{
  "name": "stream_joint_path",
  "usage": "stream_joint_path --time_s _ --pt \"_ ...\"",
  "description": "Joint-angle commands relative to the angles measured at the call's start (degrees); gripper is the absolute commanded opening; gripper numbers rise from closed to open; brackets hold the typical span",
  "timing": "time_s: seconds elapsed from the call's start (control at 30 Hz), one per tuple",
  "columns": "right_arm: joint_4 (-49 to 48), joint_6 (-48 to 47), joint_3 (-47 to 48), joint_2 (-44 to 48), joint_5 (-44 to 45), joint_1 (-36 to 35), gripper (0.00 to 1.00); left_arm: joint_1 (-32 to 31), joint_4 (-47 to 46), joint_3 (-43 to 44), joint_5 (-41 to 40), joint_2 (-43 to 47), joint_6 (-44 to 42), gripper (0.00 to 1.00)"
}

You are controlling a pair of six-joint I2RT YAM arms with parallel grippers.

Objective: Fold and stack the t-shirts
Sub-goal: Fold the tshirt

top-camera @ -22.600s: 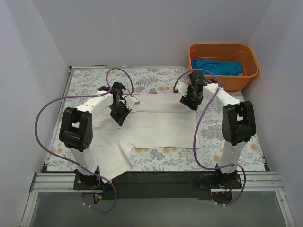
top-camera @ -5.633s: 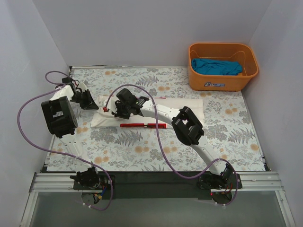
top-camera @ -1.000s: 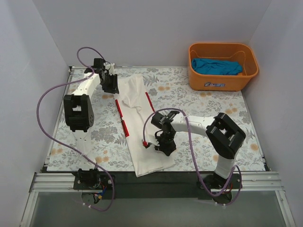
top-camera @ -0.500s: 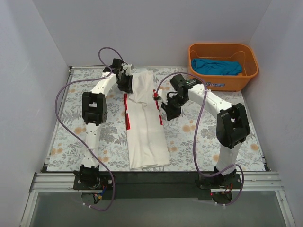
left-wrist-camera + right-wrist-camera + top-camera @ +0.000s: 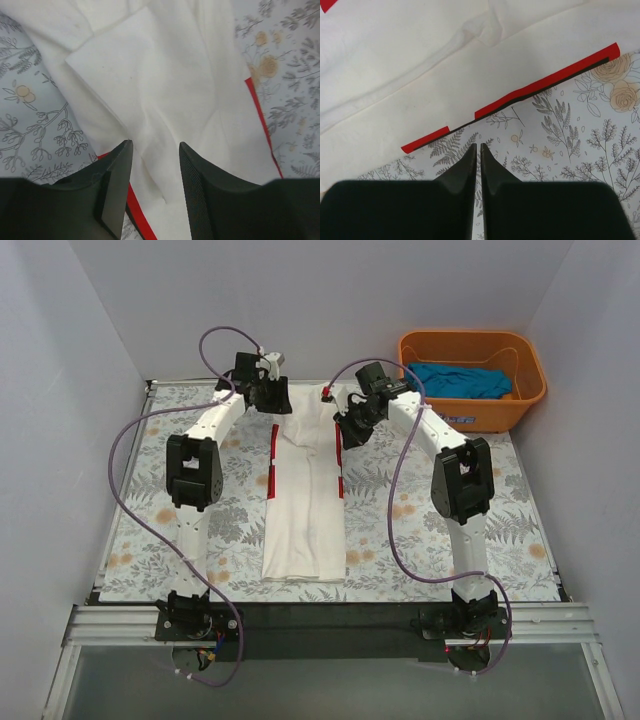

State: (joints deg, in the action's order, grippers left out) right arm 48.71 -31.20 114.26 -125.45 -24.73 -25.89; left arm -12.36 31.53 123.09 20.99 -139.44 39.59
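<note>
A white t-shirt [image 5: 305, 510] with red trim [image 5: 340, 455] lies folded into a long narrow strip down the middle of the table. My left gripper [image 5: 272, 400] hovers over its far left corner. In the left wrist view this gripper [image 5: 155, 150] is open, with the white cloth [image 5: 165, 75] lying below the gap. My right gripper [image 5: 346, 430] is at the strip's far right edge. In the right wrist view it [image 5: 476, 146] is shut and empty over the tablecloth, just beside the red trim [image 5: 545, 80]. A teal-blue t-shirt [image 5: 455, 380] lies crumpled in the basket.
An orange plastic basket [image 5: 440, 412] stands at the far right corner of the table. The floral tablecloth [image 5: 450, 520] covers the table. White walls close in the left, right and back. Both arms reach far forward, with purple cables looping above them.
The white strip, slanted a second ago, now lies straight and further up the table. Both grippers have moved toward the far end, and the left jaws have opened off the cloth.
</note>
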Motion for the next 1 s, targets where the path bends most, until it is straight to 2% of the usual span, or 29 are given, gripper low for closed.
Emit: stream_joint_path --time_s 0.0,0.2,0.33,0.47,0.63,0.97 --pt "-2.74 4.39 2.37 -0.06 -2.78 -1.35 0.10 0.58 -2.44 -4.93 3.79 13.38 -0.22 0.41" --pt "-4.58 4.92 5.27 -4.45 -3.13 -3.38 0.10 0.50 1.43 -18.03 7.91 17.53 0.57 0.30" --pt "-5.99 5.36 6.85 -7.52 -1.21 -3.82 0.09 0.49 3.44 -21.65 8.01 17.27 1.98 0.26" --pt "-7.48 4.66 5.81 -9.02 0.12 -3.82 0.08 0.49 4.94 -22.10 5.03 14.21 1.11 0.22" --pt "-15.21 6.06 0.45 -9.02 4.86 -3.82 0.06 0.49 5.65 -20.70 1.77 10.16 -0.22 0.20" --pt "-17.15 5.45 5.09 -15.17 10.93 -2.06 0.04 0.93 4.51 -13.41 -2.36 2.86 -0.83 0.17"
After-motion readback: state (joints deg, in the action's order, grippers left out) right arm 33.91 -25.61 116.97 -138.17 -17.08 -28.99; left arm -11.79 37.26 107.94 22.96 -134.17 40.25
